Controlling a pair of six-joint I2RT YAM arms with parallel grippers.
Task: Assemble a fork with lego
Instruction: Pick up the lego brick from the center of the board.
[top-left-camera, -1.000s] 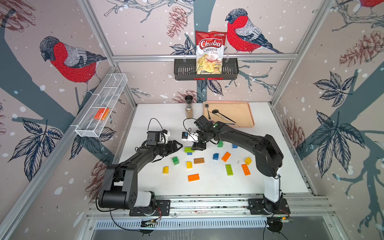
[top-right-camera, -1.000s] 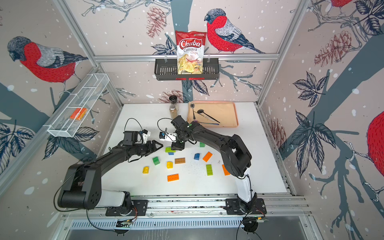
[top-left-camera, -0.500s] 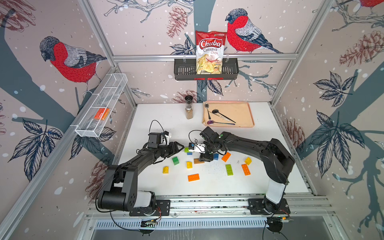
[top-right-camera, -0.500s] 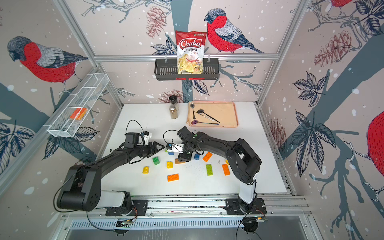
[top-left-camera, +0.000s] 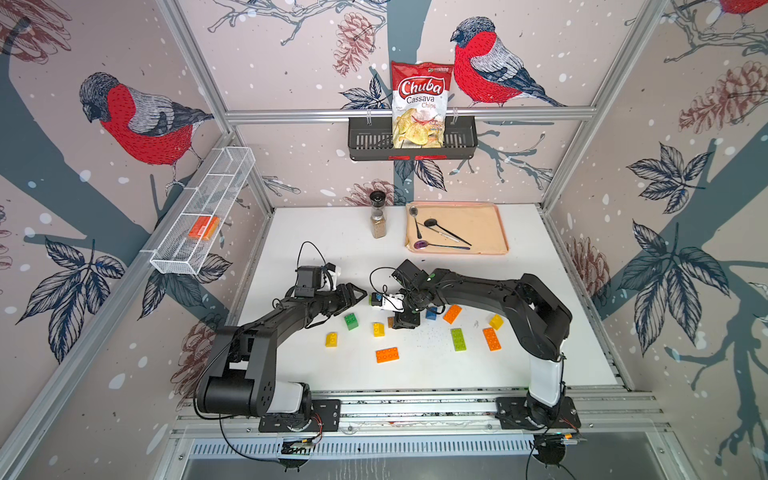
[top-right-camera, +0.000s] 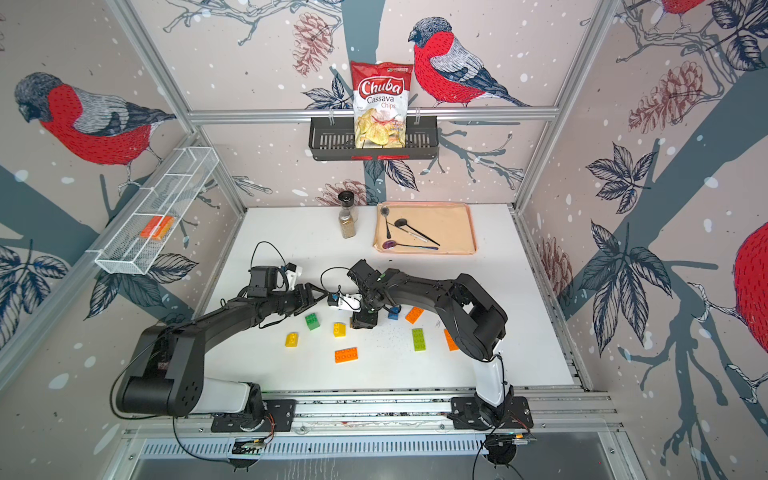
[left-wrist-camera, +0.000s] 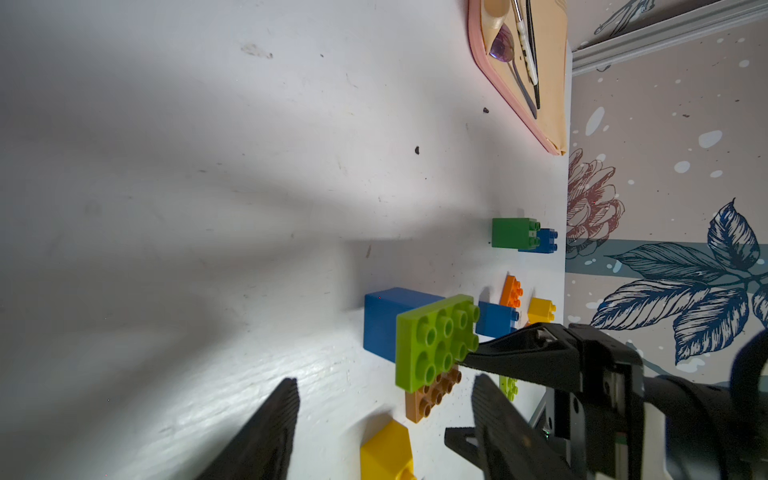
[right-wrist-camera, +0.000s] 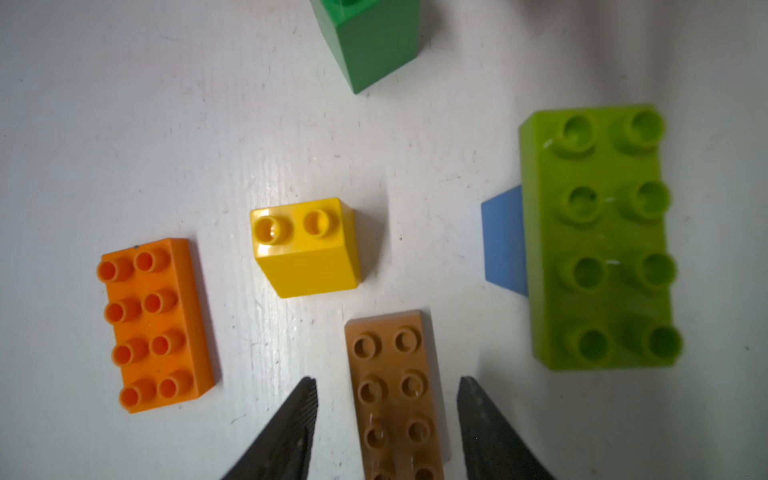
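right now the right fingers (right-wrist-camera: 286, 432) stand spread on either side of the brown brick (right-wrist-camera: 390, 353), which lies flat and studs up on the tabletop (right-wrist-camera: 83, 124), with a gap showing on both sides, so nothing is pinched yet; the step looks to be picking this long brick up. to do it well, i would set the fingers square to the long sides, come low enough that they meet the smooth walls below the studs, and close evenly so the brick does not swivel or skid toward the yellow brick (right-wrist-camera: 305, 245) near its end. lift straight up, since the lime green brick (right-wrist-camera: 598, 237), sitting on a blue brick (right-wrist-camera: 505, 243), is just beside it and a sideways drag could knock it. the left fingers (left-wrist-camera: 266, 436) are also spread and hold nothing, hovering close by that stack; best they wait clear until the brown brick is raised, then steady the stack for pressing
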